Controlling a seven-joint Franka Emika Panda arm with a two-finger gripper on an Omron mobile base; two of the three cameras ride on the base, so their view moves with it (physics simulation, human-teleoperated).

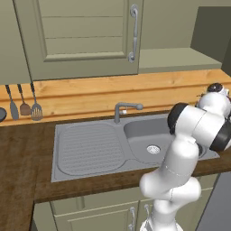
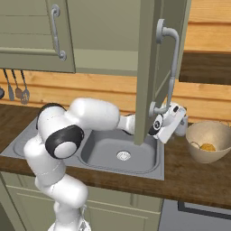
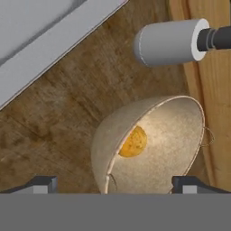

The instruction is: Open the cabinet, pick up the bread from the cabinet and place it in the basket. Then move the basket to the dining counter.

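Note:
The basket [image 3: 153, 149], a light tan bowl, stands on the dark wooden worktop right of the sink, with the golden bread [image 3: 133, 142] lying inside it. From the right base view the basket [image 2: 212, 135] and the bread [image 2: 207, 146] sit just right of my gripper [image 2: 178, 118]. My gripper [image 3: 115, 185] is open, its fingertips [image 3: 41, 184] wide apart, with nothing between them and the basket just ahead. The cabinet door [image 2: 145, 67] hangs open, edge-on, its silver handle [image 2: 170, 67] above my hand. The dining counter is out of view.
A grey soap dispenser [image 3: 169, 41] stands behind the basket by the wooden backsplash. The grey sink [image 1: 103, 144] with its tap [image 1: 124, 108] lies to the left. A closed cabinet door [image 1: 83, 34] hangs above it. Utensils [image 1: 25, 106] hang on the wall.

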